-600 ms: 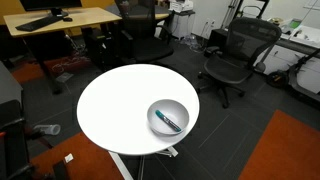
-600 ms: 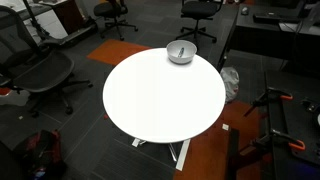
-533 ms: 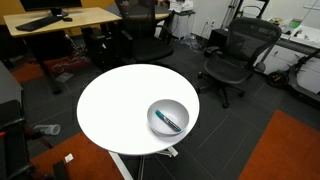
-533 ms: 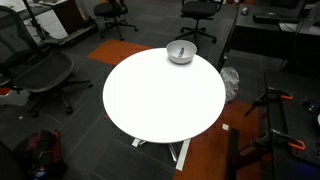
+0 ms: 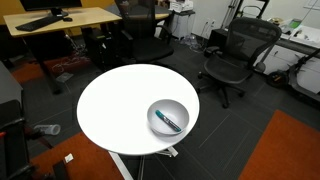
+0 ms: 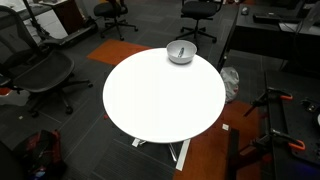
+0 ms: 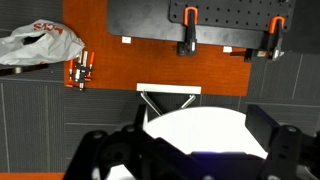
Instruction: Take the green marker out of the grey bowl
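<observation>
The grey bowl (image 5: 168, 118) sits on the round white table (image 5: 115, 105) near its edge; it also shows in an exterior view at the table's far side (image 6: 181, 52). The green marker (image 5: 170, 122) lies inside the bowl, slanted. My gripper (image 7: 195, 152) shows in the wrist view, with its dark fingers spread wide apart and nothing between them. It is above the table's edge (image 7: 200, 125), and the bowl is out of the wrist view. The arm is just seen at the top right corner of one exterior view.
Black office chairs (image 5: 232, 55) (image 6: 40, 75) stand around the table, and a wooden desk (image 5: 60, 20) is at the back. The floor has orange patches (image 7: 110, 60). A white plastic bag (image 7: 35, 45) and a black pegboard with orange clamps (image 7: 190, 20) show below.
</observation>
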